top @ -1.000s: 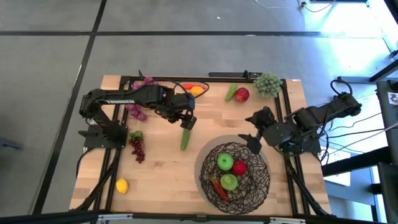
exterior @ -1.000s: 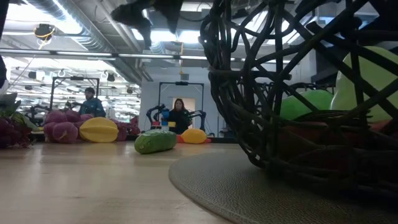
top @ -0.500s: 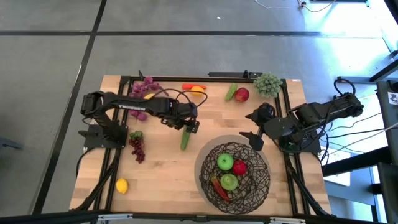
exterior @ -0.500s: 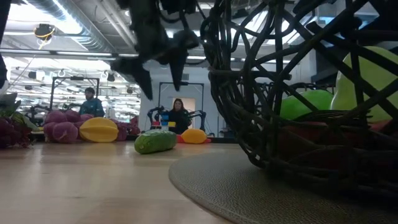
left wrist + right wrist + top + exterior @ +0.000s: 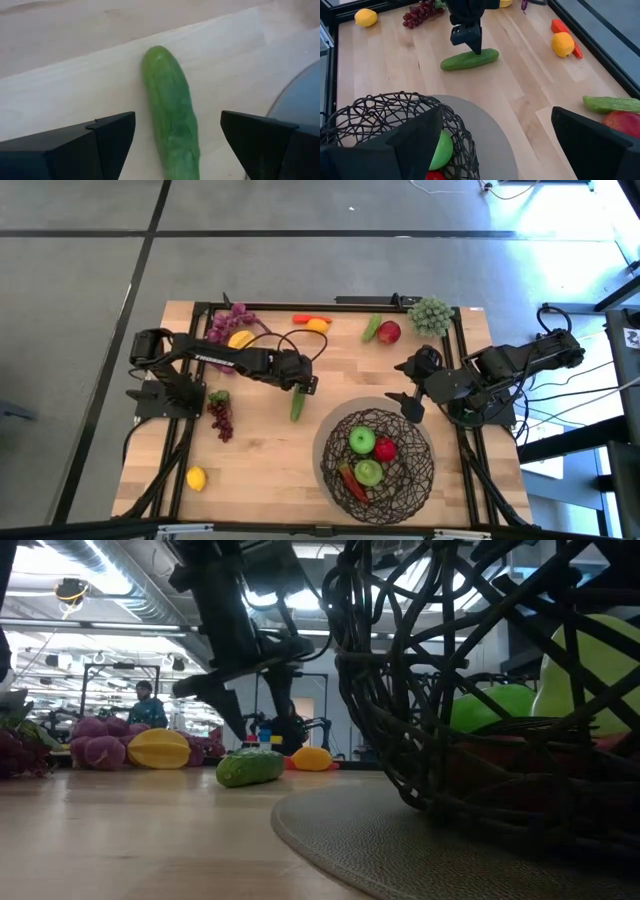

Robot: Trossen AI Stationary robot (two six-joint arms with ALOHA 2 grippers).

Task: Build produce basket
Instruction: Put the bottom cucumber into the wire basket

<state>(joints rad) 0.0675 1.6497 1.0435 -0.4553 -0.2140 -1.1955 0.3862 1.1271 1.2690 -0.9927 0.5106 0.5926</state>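
Left gripper over the cucumber, ready to pick it up

The left gripper (image 5: 177, 145) is partly open and holds nothing; its two fingers (image 5: 107, 137) sit one on each side of the cucumber (image 5: 170, 115), just above it. The cucumber lies flat on the table (image 5: 260, 460), near the basket (image 5: 377, 455). It looks light, smooth and hard, so it may slip; pinch it across its middle. The right gripper (image 5: 408, 388) waits open beside the basket.
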